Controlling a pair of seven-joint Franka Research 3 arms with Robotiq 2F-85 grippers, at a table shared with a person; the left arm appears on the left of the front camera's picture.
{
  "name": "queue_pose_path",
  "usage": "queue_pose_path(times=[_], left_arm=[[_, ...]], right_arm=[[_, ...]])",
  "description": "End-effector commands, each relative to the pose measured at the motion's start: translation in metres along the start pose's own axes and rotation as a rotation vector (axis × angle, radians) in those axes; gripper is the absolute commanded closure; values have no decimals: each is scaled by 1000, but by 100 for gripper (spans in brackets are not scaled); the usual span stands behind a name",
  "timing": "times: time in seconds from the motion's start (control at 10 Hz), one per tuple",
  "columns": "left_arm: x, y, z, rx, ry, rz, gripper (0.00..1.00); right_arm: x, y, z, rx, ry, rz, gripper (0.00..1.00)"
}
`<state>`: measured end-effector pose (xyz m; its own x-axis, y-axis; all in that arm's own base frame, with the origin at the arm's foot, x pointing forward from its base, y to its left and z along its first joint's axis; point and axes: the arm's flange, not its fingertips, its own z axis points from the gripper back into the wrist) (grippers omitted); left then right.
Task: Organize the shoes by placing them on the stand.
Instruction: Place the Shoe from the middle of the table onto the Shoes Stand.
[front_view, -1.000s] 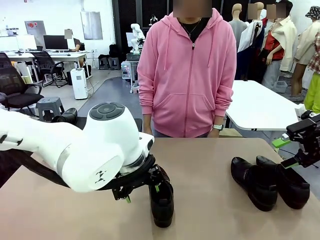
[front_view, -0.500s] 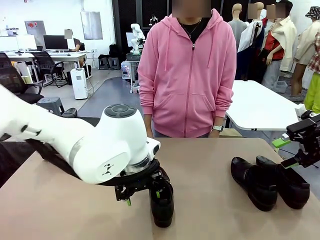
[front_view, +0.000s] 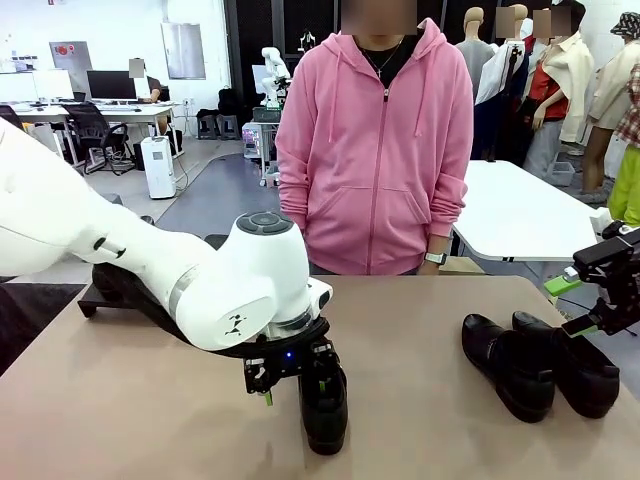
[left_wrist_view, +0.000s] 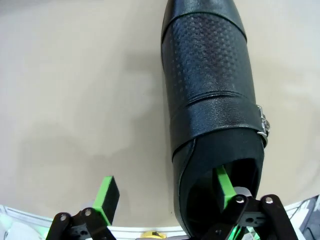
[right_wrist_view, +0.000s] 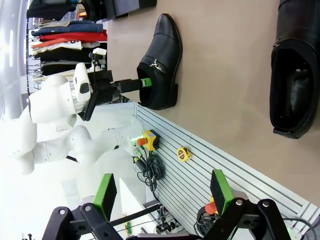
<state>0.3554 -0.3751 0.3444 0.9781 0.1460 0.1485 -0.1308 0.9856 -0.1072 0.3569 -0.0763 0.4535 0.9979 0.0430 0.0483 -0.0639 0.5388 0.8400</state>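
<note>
Left wrist view: wide-spread left jaws astride one side wall of a black shoe (left_wrist_view: 207, 100), at its heel end. One green pad (left_wrist_view: 226, 186) down inside the shoe's opening, close to the inner wall. The other pad (left_wrist_view: 107, 194) outside, over bare table (left_wrist_view: 75, 100), clearly apart from the leather. Clamps nothing yet. Toe of the shoe straight ahead of the jaws, sole flat on the table.

From the front: left arm (front_view: 150, 280) low across the table from the left, wrist bent down, fingers pointing steeply onto the shoe's rear. Behind that arm, well apart from the jaws, a low black stand (front_view: 105, 285), mostly hidden.

As for the right jaws: fully apart too, pads (right_wrist_view: 220, 189) with only air between. Hangs over the table's right edge, above and just beside two more shoes (front_view: 510, 365) lying side by side. Holds neither.
</note>
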Motion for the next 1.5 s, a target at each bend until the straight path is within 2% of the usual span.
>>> queue_pose_path(times=[0.0, 0.1, 0.6, 1.0, 1.1, 1.4], left_arm=[[0, -9, 0, 29, -23, 14, 51], [0, -7, 1, 25, -22, 16, 100], [-1, -5, 0, 11, 2, 13, 100], [-7, -3, 7, -1, 22, -68, 100], [-12, -1, 20, -22, 11, -89, 100], [-40, 29, 90, -55, -113, -242, 100]], right_arm=[[0, -1, 4, -3, 10, 28, 0], [0, -1, 4, -3, 10, 28, 0], [0, -1, 4, -3, 10, 28, 0], [0, -1, 4, -3, 10, 28, 0], [0, -1, 4, -3, 10, 28, 0], [0, -1, 4, -3, 10, 28, 0]])
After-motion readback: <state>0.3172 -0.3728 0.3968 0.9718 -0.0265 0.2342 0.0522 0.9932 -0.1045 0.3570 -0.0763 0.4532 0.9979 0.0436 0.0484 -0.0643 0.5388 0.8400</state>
